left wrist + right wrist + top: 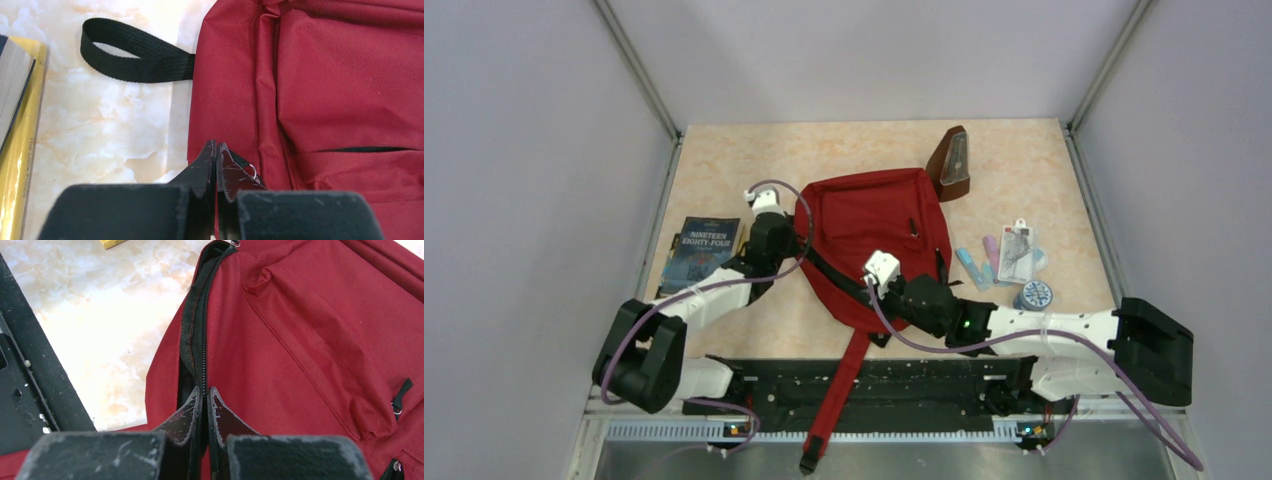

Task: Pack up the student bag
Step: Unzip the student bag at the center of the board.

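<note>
Red student bag [869,232], unzipped

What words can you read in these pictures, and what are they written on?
"NINETEEN EIGHTY-FOUR": on the cover of the book.
The small line above that title: too small to read.
On the packet: print too small to read.
On the blue disc: marks too small to read.
On the yellow cover beside the book: print blurred.
On the bag: no words seen.

The book [699,250] carries "NINETEEN EIGHTY-FOUR" in pale capitals on its cover. Print on the small packet [1020,250] is too small to read.
</note>
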